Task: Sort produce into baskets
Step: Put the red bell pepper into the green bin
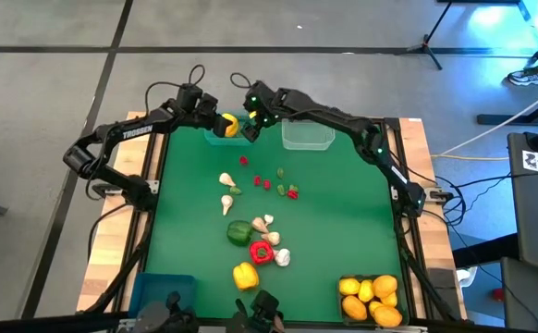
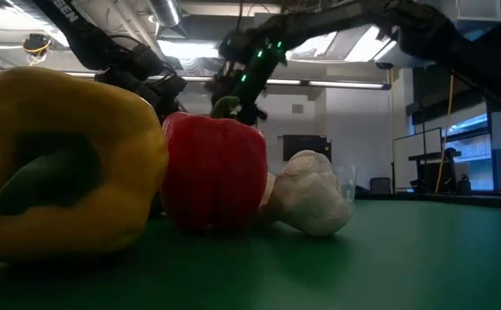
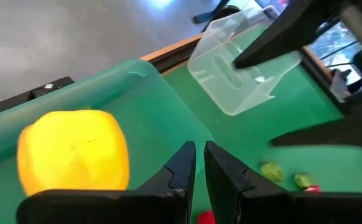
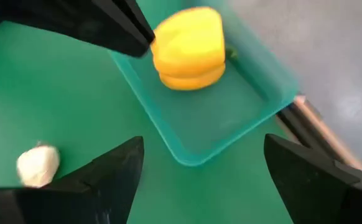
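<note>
A yellow pepper [image 1: 229, 125] [image 4: 190, 50] lies in the translucent teal basket [image 1: 215, 137] [image 4: 231, 106] at the table's far edge. My left gripper [image 1: 213, 113] [image 3: 199, 165] hovers shut over that basket, right beside the pepper. My right gripper [image 1: 251, 126] [image 4: 206, 186] stands open above the basket's right end, with nothing between its fingers. A clear basket [image 1: 308, 137] [image 3: 243, 68] sits to the right. Garlic bulbs [image 1: 226, 179], a green pepper [image 1: 239, 231], a red pepper [image 1: 261, 252] and another yellow pepper [image 1: 245, 275] lie on the green mat, along with small red and green pieces [image 1: 278, 181].
A dark basket [image 1: 345, 281] holding several orange citrus fruits stands at the near right corner, and a blue basket [image 1: 163, 289] at the near left. In the low view a yellow pepper [image 2: 61, 164], a red pepper [image 2: 212, 172] and a garlic bulb [image 2: 311, 202] fill the foreground.
</note>
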`<action>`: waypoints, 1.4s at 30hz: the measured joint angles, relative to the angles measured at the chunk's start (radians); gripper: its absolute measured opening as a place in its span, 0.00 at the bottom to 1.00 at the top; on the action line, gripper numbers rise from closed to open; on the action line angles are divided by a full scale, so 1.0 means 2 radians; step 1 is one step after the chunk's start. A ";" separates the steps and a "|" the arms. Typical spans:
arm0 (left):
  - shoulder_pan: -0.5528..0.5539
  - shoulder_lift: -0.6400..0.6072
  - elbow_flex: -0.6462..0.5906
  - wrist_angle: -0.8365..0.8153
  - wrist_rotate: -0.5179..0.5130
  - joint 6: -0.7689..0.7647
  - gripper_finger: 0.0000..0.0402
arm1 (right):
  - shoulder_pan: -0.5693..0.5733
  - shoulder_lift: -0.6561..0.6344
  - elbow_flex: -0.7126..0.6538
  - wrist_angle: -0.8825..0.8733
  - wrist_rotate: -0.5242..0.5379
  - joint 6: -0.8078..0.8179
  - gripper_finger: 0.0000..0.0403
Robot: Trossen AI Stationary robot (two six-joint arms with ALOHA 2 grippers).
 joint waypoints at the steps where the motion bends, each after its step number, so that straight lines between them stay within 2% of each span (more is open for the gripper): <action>1: 0.000 -0.004 0.000 -0.001 0.005 0.000 0.08 | 0.002 -0.009 0.000 -0.011 -0.004 -0.010 0.80; 5: 0.000 -0.035 0.000 -0.020 0.030 0.005 0.08 | 0.018 -0.047 0.000 -0.073 -0.054 -0.065 0.80; 10: -0.002 -0.106 0.001 -0.059 0.083 0.017 0.08 | 0.080 -0.089 0.000 -0.173 -0.128 -0.123 0.80; 13: -0.007 -0.159 0.001 -0.095 0.108 0.017 0.08 | 0.129 -0.097 -0.001 -0.220 -0.140 -0.141 0.80; 17: -0.023 -0.233 0.001 -0.148 0.112 0.016 0.08 | 0.193 -0.098 -0.002 -0.254 -0.141 -0.137 0.80; 22: -0.044 -0.300 0.001 -0.184 0.099 0.013 0.08 | 0.260 -0.098 -0.002 -0.252 -0.105 -0.137 0.80; 26: -0.053 -0.328 0.001 -0.201 0.068 0.013 0.08 | 0.290 -0.098 -0.002 -0.248 -0.083 -0.113 0.80; 32: -0.065 -0.340 0.001 -0.232 0.061 0.011 0.08 | 0.319 -0.087 -0.007 -0.207 -0.064 -0.011 0.80; 42: -0.110 -0.380 0.001 -0.295 0.061 -0.001 0.08 | 0.391 -0.085 -0.087 -0.139 0.041 0.167 0.80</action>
